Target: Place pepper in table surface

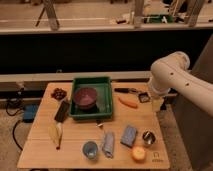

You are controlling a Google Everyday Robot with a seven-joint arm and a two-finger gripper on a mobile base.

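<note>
The pepper (128,102), slim, orange and tapered, lies flat on the light tan plank table surface (75,131), just right of the green tray. My gripper (144,97) is at the table's right edge, a short way right of the pepper and apart from it, under the white arm (170,75). The pepper is not held.
A green tray (100,114) holds a purple bowl (85,97). A dark tool (126,90) lies behind the pepper. Front right: a round orange fruit (138,153), a metal cup (148,137), a blue sponge (128,135), a cloth (108,144), a blue cup (90,149). Left: a pale corn-like item (55,133), a dark bar (62,110), dark berries (59,93).
</note>
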